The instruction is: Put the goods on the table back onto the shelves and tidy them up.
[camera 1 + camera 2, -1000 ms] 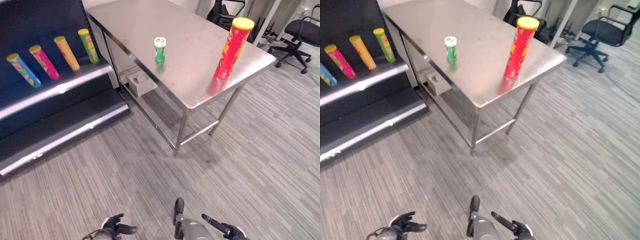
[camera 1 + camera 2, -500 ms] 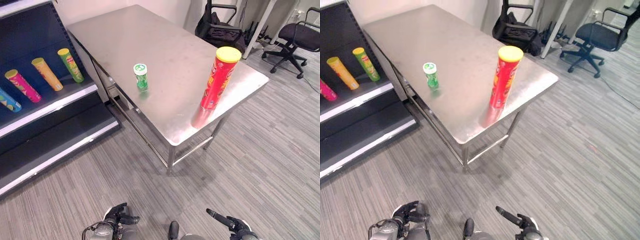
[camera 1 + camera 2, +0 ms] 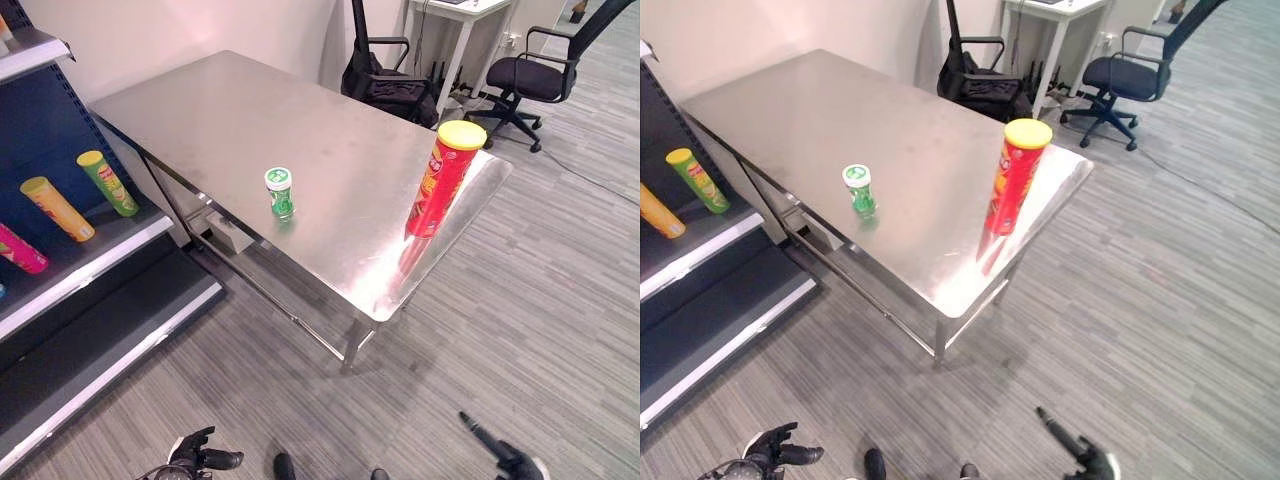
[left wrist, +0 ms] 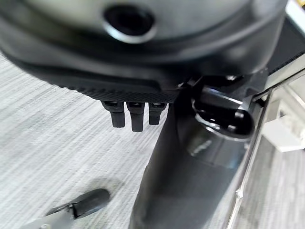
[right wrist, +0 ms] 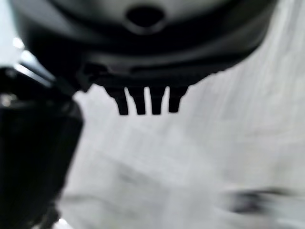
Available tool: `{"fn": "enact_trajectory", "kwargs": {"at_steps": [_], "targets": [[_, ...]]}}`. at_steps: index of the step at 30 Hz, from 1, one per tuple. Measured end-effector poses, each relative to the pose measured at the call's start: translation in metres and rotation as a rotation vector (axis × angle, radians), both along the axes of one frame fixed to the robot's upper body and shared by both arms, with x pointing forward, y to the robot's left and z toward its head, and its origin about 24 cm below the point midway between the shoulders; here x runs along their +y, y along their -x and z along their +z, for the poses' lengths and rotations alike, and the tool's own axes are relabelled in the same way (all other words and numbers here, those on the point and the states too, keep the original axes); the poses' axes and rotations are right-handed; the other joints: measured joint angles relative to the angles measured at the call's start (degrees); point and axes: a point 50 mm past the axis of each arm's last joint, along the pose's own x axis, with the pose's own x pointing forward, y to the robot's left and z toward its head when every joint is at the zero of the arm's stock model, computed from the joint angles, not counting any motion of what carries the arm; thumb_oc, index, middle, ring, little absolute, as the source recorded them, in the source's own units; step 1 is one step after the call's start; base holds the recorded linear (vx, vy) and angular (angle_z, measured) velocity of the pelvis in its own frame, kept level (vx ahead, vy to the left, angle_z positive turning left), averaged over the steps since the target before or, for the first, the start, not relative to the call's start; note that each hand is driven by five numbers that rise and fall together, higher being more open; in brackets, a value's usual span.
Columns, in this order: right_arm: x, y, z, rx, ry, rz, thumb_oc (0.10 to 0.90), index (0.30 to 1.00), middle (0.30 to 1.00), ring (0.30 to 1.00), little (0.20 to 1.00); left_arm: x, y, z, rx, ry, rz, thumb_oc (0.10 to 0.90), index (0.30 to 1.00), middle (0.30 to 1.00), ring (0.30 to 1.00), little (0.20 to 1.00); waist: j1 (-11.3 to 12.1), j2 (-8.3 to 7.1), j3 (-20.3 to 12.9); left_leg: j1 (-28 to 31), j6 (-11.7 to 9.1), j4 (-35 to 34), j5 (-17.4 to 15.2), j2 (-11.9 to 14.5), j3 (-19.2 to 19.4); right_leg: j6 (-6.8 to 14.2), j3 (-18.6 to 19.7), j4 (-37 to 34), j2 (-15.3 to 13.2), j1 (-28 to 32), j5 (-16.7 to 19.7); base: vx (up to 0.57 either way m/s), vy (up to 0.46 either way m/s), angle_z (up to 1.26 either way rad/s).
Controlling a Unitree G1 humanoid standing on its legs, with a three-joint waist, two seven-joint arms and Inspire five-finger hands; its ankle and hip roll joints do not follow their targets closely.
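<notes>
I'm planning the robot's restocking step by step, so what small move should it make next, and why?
Probably raise the right hand towards the red can. Both hands hang low over the floor, the left hand and the right hand open and holding nothing, well short of the goods. The small green bottle and the tall red can stand upright on the table, and the can is nearer the right hand, so it looks like the first pick.

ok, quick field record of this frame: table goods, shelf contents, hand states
table: steel, by the shelf
red can: tall, yellow lid, upright near the table's far right edge
green can: short, white lid, upright near the table's shelf-side edge
shelf: green tube, orange tube, pink tube leaning
left robot hand: low, open, empty
right robot hand: low, open, empty
</notes>
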Motion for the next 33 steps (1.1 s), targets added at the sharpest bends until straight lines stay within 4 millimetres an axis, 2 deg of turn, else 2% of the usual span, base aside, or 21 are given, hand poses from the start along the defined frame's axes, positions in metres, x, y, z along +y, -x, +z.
{"fn": "enact_trajectory", "kwargs": {"at_steps": [3,6,7,8,9,11,13,16,20,24,33], "targets": [[-0.037,-0.011,0.044,-0.044,0.196,0.004,0.800,0.900,0.900,0.900,0.900,-0.009,0.004,-0.004,0.013,0.017,-0.013,0.800,0.900,0.900,0.900,0.900,-0.3,-0.42,-0.3,-0.3,0.0,0.0,0.0,-0.1,0.0,0.2,0.0,0.0,-0.2,-0.3,0.0,0.03,0.056,0.00],[-0.061,-0.029,0.110,-0.203,0.404,0.026,0.800,0.900,0.900,0.900,0.900,-0.014,0.016,-0.008,0.052,0.018,-0.047,0.800,0.900,0.900,0.900,0.900,-1.0,-0.79,-0.9,-0.6,0.4,0.0,0.3,0.0,0.1,0.2,0.1,0.0,-0.1,-0.7,0.0,0.02,0.030,-0.03],[-0.063,-0.033,0.122,-0.254,0.448,0.023,0.800,0.900,0.900,0.900,0.900,-0.014,0.019,-0.008,0.062,0.015,-0.053,0.800,0.900,0.900,0.900,0.900,-1.0,-1.62,-1.3,-0.8,0.4,0.0,0.3,0.1,0.1,0.2,0.1,0.0,0.0,-0.8,0.0,0.02,0.065,0.00],[-0.062,-0.045,0.148,-0.309,0.512,0.086,0.800,0.900,0.900,0.900,0.900,-0.014,0.022,-0.009,0.076,0.006,-0.079,0.800,0.900,0.900,0.900,0.900,-0.6,-2.98,-2.1,-1.0,0.2,0.0,0.4,0.1,0.0,0.2,-0.1,0.0,0.1,-1.0,0.0,0.02,0.052,0.02],[-0.058,-0.057,0.168,-0.364,0.542,0.142,0.800,0.900,0.900,0.900,0.900,-0.015,0.022,-0.009,0.078,0.011,-0.091,0.800,0.900,0.900,0.900,0.900,-0.7,-3.00,-2.2,-1.1,0.2,0.0,0.4,0.0,0.0,0.3,-0.1,0.0,0.0,-0.9,0.1,0.01,0.039,0.01],[-0.036,-0.083,0.213,-0.561,0.625,0.298,0.800,0.900,0.900,0.900,0.900,-0.014,0.020,-0.008,0.072,0.016,-0.105,0.800,0.900,0.900,0.900,0.900,-0.4,-2.85,-2.7,-1.0,0.3,0.0,0.3,-0.1,0.1,0.5,-0.1,0.0,-0.2,-1.0,0.0,0.00,0.000,0.00],[-0.027,-0.095,0.229,-0.605,0.627,0.380,0.800,0.900,0.900,0.900,0.900,-0.012,0.018,-0.007,0.067,0.014,-0.109,0.800,0.900,0.900,0.900,0.900,0.6,-2.90,-2.7,-1.0,0.3,0.0,0.3,-0.2,0.1,0.5,-0.1,0.0,-0.2,-1.0,0.0,0.00,0.000,0.00],[-0.017,-0.108,0.232,-0.640,0.581,0.463,0.800,0.900,0.900,0.900,0.900,-0.011,0.020,-0.007,0.071,0.023,-0.112,0.800,0.900,0.900,0.900,0.900,1.9,-2.95,-2.8,-1.1,0.3,0.1,0.3,-0.2,-0.1,0.5,-0.3,0.0,-0.2,-0.7,0.0,0.01,-0.017,0.04],[-0.003,-0.122,0.226,-0.661,0.469,0.556,0.800,0.900,0.900,0.900,0.900,-0.010,0.021,-0.007,0.068,0.023,-0.110,0.800,0.900,0.900,0.900,0.900,2.9,-2.92,-2.8,-1.2,0.4,0.3,0.5,-0.3,-0.7,0.6,-1.0,0.0,-0.3,-0.4,0.0,0.01,-0.023,0.06],[-0.006,-0.129,0.228,-0.665,0.453,0.543,0.800,0.900,0.900,0.900,0.900,-0.010,0.021,-0.007,0.067,0.022,-0.110,0.800,0.900,0.900,0.900,0.900,2.9,-3.04,-2.7,-1.1,0.3,0.3,0.7,-0.3,-1.6,0.6,-2.1,0.0,-0.1,0.1,-0.1,0.01,-0.037,0.12],[-0.001,-0.155,0.237,-0.574,0.497,0.632,0.800,0.900,0.900,0.900,0.900,-0.009,0.020,-0.007,0.067,0.020,-0.110,0.800,0.900,0.900,0.900,0.900,3.5,-3.37,-2.6,-1.1,0.1,0.2,1.0,-0.1,-2.5,0.6,-3.1,0.0,0.1,0.6,-0.1,-0.01,-0.026,0.05]]}}
